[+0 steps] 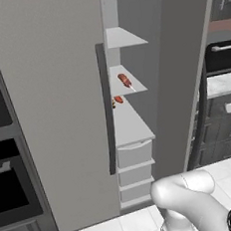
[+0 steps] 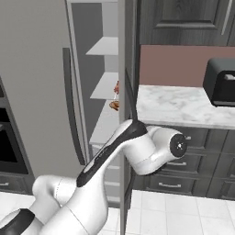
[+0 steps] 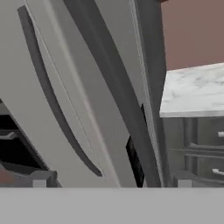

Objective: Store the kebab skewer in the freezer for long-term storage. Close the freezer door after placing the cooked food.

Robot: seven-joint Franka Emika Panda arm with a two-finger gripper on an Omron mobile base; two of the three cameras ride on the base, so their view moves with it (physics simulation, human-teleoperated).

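While the freezer (image 1: 52, 108) stands with its door (image 1: 184, 81) ajar, the skewer (image 1: 125, 81) lies on a white shelf (image 1: 135, 88) inside, to the right of the freezer's dark handle (image 1: 107, 108); the end effector's tips (image 3: 39, 179) sit spread wide, pinching nothing, near the door's edge beside the marble surface (image 3: 192, 89)

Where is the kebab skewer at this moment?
In the left base view the kebab skewer lies on a white inner shelf of the open freezer, just right of the long dark handle.
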